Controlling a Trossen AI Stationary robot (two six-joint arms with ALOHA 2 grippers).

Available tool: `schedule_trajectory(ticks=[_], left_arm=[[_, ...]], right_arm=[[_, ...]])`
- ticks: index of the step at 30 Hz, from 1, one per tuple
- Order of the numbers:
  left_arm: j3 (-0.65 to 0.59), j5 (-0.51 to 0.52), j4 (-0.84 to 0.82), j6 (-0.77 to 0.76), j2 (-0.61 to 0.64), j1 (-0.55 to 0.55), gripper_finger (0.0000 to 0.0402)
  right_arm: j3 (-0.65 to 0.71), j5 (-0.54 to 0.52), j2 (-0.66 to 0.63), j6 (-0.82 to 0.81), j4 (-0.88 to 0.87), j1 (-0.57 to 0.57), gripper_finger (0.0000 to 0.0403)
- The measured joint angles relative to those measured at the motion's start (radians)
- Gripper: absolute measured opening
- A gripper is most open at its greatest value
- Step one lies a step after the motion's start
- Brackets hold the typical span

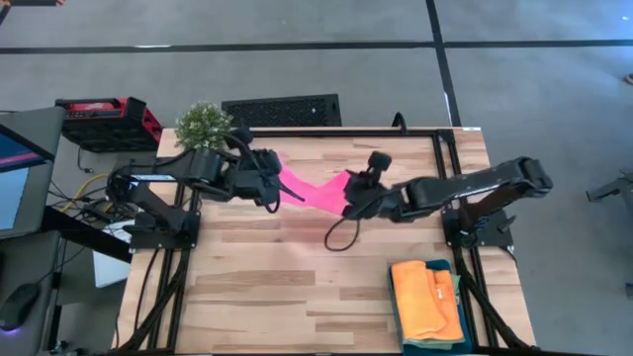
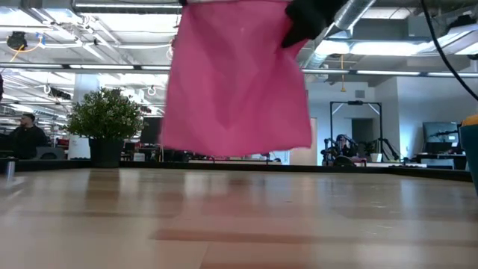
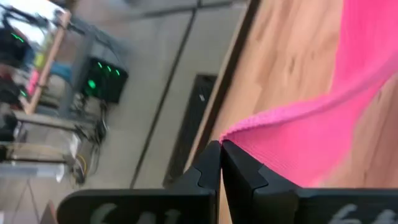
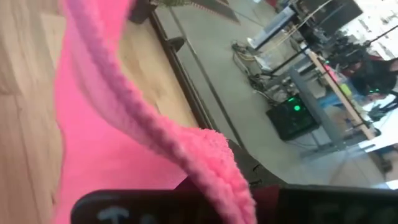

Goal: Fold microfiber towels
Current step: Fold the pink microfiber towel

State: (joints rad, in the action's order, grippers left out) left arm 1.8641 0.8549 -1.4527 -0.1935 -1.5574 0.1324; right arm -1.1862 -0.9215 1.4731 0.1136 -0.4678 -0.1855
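Observation:
A hot pink microfiber towel (image 1: pixel 315 190) hangs in the air between my two grippers over the far middle of the table. My left gripper (image 1: pixel 278 190) is shut on its left end and my right gripper (image 1: pixel 347 203) is shut on its right end. In the low view the towel (image 2: pixel 235 82) hangs as a wide sheet, its lower edge (image 2: pixel 235 152) clear of the tabletop, with my right gripper (image 2: pixel 310 19) at its upper right corner. A folded orange towel (image 1: pixel 427 297) lies in the teal tray (image 1: pixel 458 302). My left gripper pinches a corner of the pink towel (image 3: pixel 232 133) between its two fingertips (image 3: pixel 211 163), coming from the table's left. The cloth runs away from the fingers and sags. My right gripper holds the towel's upper edge (image 4: pixel 208 144) from the table's right. The bunched edge drapes over the fingers and hides the place of contact. The towel hangs below, clear of the table.
A potted plant (image 1: pixel 204 123) stands at the table's far left corner. A black cable loop (image 1: pixel 341 237) hangs below my right arm. The tray fills the near right corner. Bare wood (image 1: pixel 267 287) lies in the near middle and left.

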Motion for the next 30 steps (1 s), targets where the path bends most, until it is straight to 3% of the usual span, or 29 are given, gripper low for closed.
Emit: schedule_trajectory(ticks=[6,10,17,24,30], left_arm=[[-0.113,-0.073,0.028,-0.009,-0.002,-0.072,0.0000],[-0.188,-0.061,0.161,-0.002,-0.002,-0.139,0.0000],[-0.311,-0.059,0.499,0.196,-0.002,-0.262,0.0000],[-0.315,-0.066,0.717,0.384,-0.001,-0.359,0.0000],[-0.316,-0.193,0.616,0.364,-0.025,-0.381,0.0000]], right_arm=[[0.000,0.133,-0.127,0.025,-0.098,0.084,0.0001],[0.000,0.214,-0.154,0.026,-0.120,0.183,0.0001],[0.001,0.241,-0.108,0.093,-0.106,0.358,0.0006],[0.001,0.240,-0.114,0.178,0.023,0.483,0.0004],[0.036,0.299,-0.111,0.122,-0.056,0.495,0.0005]])
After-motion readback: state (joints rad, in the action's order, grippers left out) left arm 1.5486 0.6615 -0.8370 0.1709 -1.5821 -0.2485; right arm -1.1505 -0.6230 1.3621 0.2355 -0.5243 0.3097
